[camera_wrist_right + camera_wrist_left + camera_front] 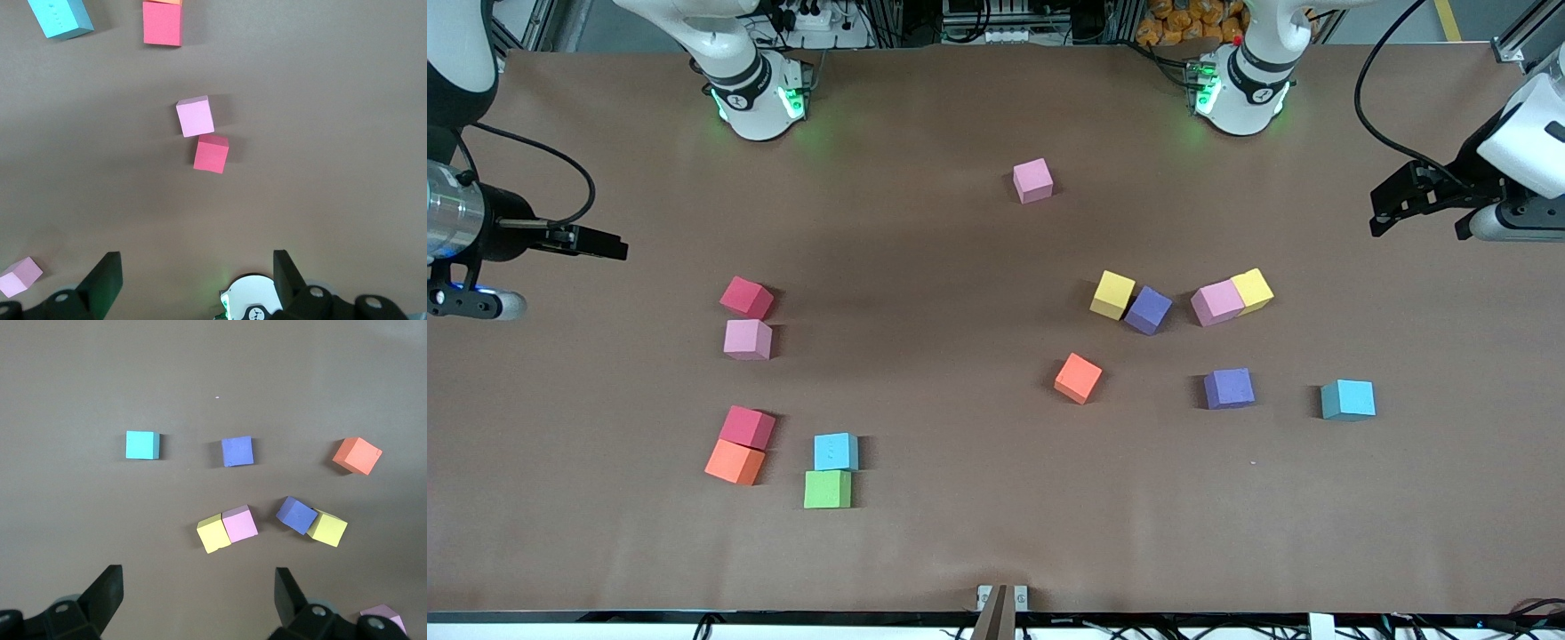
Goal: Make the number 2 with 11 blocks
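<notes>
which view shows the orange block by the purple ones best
The left wrist view: the orange block sits unobstructed, top and sides visible. The front view shows it too, only smaller, nearer the camera than the yellow and purple pair. The right wrist view misses it.

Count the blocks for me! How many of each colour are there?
pink blocks: 3
red blocks: 2
orange blocks: 2
yellow blocks: 2
purple blocks: 2
light blue blocks: 2
green block: 1
Total: 14
</notes>
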`<state>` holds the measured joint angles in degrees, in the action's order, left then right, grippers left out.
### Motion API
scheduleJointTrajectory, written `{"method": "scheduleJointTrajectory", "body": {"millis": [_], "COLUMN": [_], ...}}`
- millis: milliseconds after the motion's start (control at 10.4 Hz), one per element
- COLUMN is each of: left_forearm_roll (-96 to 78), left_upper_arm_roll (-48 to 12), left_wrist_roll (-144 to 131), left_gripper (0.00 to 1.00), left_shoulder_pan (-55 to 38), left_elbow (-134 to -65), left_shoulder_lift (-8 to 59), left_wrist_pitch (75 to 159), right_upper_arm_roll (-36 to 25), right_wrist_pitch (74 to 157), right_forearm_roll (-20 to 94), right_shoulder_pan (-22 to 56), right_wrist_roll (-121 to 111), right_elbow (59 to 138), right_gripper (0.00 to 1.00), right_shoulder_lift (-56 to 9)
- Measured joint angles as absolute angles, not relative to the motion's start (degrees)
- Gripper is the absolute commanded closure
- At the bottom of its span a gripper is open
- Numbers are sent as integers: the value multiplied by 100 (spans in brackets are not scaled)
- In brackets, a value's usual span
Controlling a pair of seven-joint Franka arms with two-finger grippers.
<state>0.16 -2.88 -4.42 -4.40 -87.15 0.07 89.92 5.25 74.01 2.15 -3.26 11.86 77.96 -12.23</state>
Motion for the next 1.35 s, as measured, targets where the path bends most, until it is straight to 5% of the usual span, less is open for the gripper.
{"method": "scheduleJointTrajectory", "body": {"millis": [770,1347], "left_forearm_roll": [-131,-159], "left_upper_arm_roll": [-828,-2714], "left_wrist_roll": [-482,-2524], "left_gripper": [0,0], "left_shoulder_pan": [-445,-581], "left_elbow": [-9284,-10637], "left_shoulder_lift": [10,-7], "left_wrist_pitch": [9320,10287], "right_upper_arm_roll": [527,565], "right_wrist_pitch": [7939,10179], "right_forearm_roll": [216,337], "right_shoulder_pan": [-395,-351], "right_wrist_roll": [972,689], "right_elbow": [8321,10231], "right_gripper": [0,0], "right_shoulder_lift": [-1257,-1424]}}
